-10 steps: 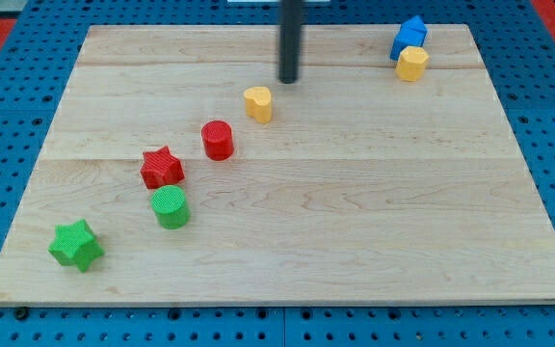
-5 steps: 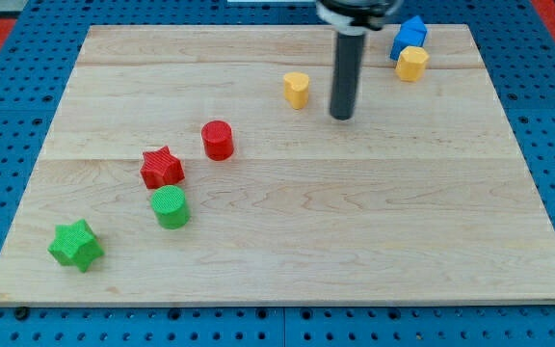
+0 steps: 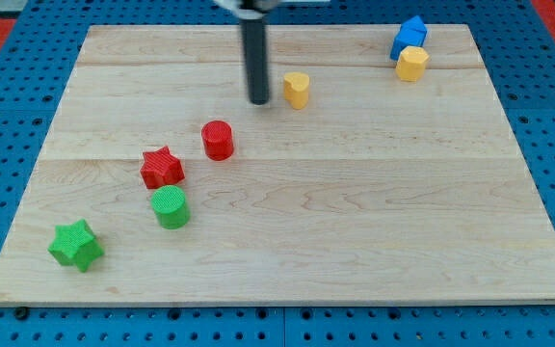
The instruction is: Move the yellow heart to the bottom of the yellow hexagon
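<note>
While my tip (image 3: 258, 99) rests on the pale grained wooden board (image 3: 355, 212), bare and holding nothing, the ribbed yellow heart (image 3: 297, 89) sits just right, apart.

No readable text anywhere.
The blocks, the rod, the wooden desk (image 3: 355, 222) and the blue pegboard around it carry no letters, numbers, labels, brand marks or signs that can be made out in this view.
</note>
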{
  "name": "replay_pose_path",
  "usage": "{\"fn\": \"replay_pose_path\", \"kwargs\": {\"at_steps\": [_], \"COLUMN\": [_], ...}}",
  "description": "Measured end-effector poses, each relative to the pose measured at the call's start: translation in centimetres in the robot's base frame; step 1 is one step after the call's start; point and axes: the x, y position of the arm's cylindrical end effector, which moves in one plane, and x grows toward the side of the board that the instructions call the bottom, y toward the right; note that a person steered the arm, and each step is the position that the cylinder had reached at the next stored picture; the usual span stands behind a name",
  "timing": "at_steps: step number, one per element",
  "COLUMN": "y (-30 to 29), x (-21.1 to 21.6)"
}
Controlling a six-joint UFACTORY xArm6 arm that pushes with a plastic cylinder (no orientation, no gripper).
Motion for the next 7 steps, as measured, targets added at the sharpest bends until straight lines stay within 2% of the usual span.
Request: {"fn": "replay_pose_path", "kwargs": {"at_steps": [1, 3, 4, 6, 7], "y": [5.2, -0.7, 0.4, 10.8, 7.7], "x": [0.0, -1.6, -4.0, -3.4, -3.4]}}
